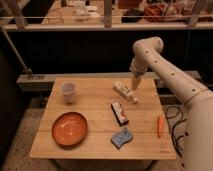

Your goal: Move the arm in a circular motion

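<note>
The arm [172, 80] is cream-white with thick rounded segments and small dark dots along its links. It comes in from the lower right, rises to a bulbous joint [148, 50] above the table's far right, then bends down. Its narrow tapered gripper [135, 83] points down over the back right of the wooden table [95, 107], well above it and near a white packet [125, 92]. I see nothing held in it.
On the table stand a white cup [68, 92] at the back left, an orange plate [70, 128] at the front left, a dark bar [119, 112] in the middle, a blue object [122, 137] in front and an orange carrot [160, 125] at the right edge. A pale railing runs behind.
</note>
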{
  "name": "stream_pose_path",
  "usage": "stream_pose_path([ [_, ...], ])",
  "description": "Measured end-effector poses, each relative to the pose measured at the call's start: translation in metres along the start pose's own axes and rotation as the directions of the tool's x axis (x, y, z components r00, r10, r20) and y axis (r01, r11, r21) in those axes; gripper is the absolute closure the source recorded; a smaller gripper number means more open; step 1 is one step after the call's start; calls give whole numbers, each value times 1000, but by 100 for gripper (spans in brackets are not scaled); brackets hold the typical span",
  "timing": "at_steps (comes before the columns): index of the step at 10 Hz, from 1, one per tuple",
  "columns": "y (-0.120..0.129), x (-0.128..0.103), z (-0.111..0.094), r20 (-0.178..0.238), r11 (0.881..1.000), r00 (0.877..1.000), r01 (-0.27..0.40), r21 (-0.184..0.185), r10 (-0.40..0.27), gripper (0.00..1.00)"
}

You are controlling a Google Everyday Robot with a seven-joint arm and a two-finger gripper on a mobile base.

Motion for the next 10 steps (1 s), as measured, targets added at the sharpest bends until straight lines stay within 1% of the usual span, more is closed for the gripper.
stream_pose_path([
  [1, 5, 28, -3, -4, 999, 999, -53, 2, 53, 20],
  [2, 11, 41, -3, -9, 997, 997, -77, -1, 77, 20],
  [4, 33, 59, -6, -25, 994, 993, -112, -10, 111, 20],
  [5, 45, 64, -8, -35, 993, 992, -121, -14, 120, 20],
  [6, 60, 60, -10, -41, 993, 992, -118, -22, 117, 20],
  [8, 96, 40, -14, -59, 994, 993, -107, -35, 105, 20],
  [9, 112, 26, -16, -71, 994, 993, -97, -41, 94, 20],
  [10, 132, 2, -17, -78, 995, 994, -82, -53, 77, 20],
])
